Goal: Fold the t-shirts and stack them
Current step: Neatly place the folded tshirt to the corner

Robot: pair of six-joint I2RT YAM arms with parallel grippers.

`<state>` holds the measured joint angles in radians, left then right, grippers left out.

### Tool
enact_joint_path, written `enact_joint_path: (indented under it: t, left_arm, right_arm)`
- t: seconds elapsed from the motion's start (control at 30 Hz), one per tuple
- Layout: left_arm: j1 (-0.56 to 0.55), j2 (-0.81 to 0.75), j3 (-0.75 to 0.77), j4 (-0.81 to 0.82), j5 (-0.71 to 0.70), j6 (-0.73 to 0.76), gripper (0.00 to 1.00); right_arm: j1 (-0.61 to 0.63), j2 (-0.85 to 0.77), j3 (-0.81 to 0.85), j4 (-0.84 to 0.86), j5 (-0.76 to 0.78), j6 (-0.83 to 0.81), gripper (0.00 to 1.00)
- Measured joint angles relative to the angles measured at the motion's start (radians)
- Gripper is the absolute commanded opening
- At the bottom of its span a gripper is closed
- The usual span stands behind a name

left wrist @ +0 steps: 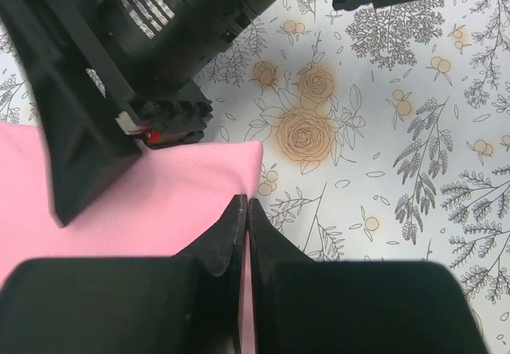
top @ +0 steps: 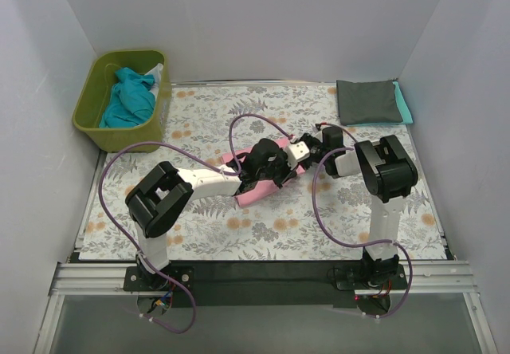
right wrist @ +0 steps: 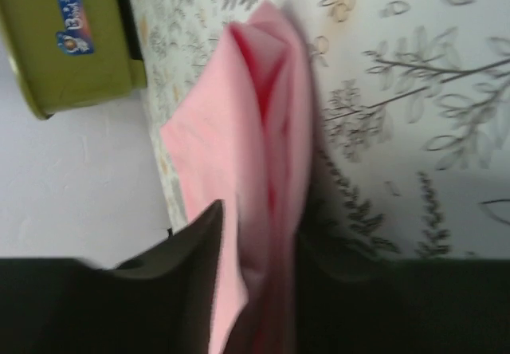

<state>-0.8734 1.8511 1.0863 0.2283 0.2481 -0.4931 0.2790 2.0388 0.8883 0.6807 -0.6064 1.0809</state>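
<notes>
- Cotton of pink t-shirt [top: 259, 195]: soft, matte, gathered into a narrow slanted strip at mid-table on the floral-printed table cloth [top: 239, 238]; largely covered by both wrists in the top view.
- Left gripper [left wrist: 243, 208]: black wedge-shaped fingers pressed flat together, clenched on the straight right-hand edge of the pink cloth; pink sliver visible in the seam between them.
- Right gripper [right wrist: 259, 226]: closing around a bunched, doubled-over fold of the same shirt, with deeper red shading inside the creases; right finger lost in shadow, whole wrist view blurred.
- Right gripper housing in the left wrist view: glossy black, ribbed, cut off at the upper frame edge, sitting over the pink cloth's top edge; contact with the cloth not determinable.
- Dark grey t-shirt [top: 366, 100]: folded to a neat rectangle at the far right corner, lying on a teal t-shirt [top: 406, 105], only a strip of the latter showing along the right side.
- Olive-green plastic tub [top: 119, 55]: smooth, round-cornered, at the far left corner; crumpled teal shirts [top: 127, 99] inside, number not determinable; pale item at the tub's right rim too small to identify.
- Sticker [right wrist: 70, 11] on the tub wall: blue, lettering unreadable through blur.
- Purple cables [top: 319, 210]: thin, looping loosely along both arms.
</notes>
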Motion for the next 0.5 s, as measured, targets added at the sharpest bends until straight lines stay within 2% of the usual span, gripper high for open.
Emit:
enact_joint_path:
  t: [0.03,0.07,0.1,0.27,0.33,0.5]
  left_arm:
    - [0.0,0.0,0.0,0.002,0.0,-0.001,0.0]
    - [0.001,0.0,0.0,0.004,0.0,-0.002,0.0]
    - [0.002,0.0,0.0,0.005,0.0,-0.002,0.06]
    - [0.024,-0.015,0.001,-0.028,0.017,-0.039,0.28]
    - [0.048,-0.047,0.002,-0.074,0.045,-0.072,0.33]
    - [0.15,-0.19,0.006,-0.206,0.104,-0.141,0.36]
  right_arm:
    - [0.0,0.007,0.0,-0.005,0.016,-0.01,0.24]
    - [-0.001,0.016,0.0,-0.008,0.029,-0.029,0.08]
    - [-0.001,0.021,0.0,-0.011,0.032,-0.045,0.02]
    - [0.0,0.022,0.068,-0.106,0.06,-0.188,0.01]
    - [-0.001,0.017,0.113,-0.172,0.089,-0.279,0.01]
    - [-0.02,-0.004,0.23,-0.373,0.188,-0.524,0.01]
